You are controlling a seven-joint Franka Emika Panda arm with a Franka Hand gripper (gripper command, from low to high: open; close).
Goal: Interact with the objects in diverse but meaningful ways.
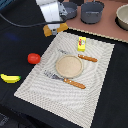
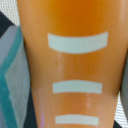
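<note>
While jaws (image 1: 55,29) clamp bread block (image 2: 70,60): smooth orange, pale raised ridges.

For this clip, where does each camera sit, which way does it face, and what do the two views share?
Exterior view: off the arm, raised, looking down across the placemat with plate, fork, knife, tomato, banana and yellow box; the arm's white wrist and gripper show at the top.
Wrist view: on the wrist, tight against the orange block with pale stripes; the fingers are visible at the left and right edges.
Shared: the orange block at the gripper.
</note>
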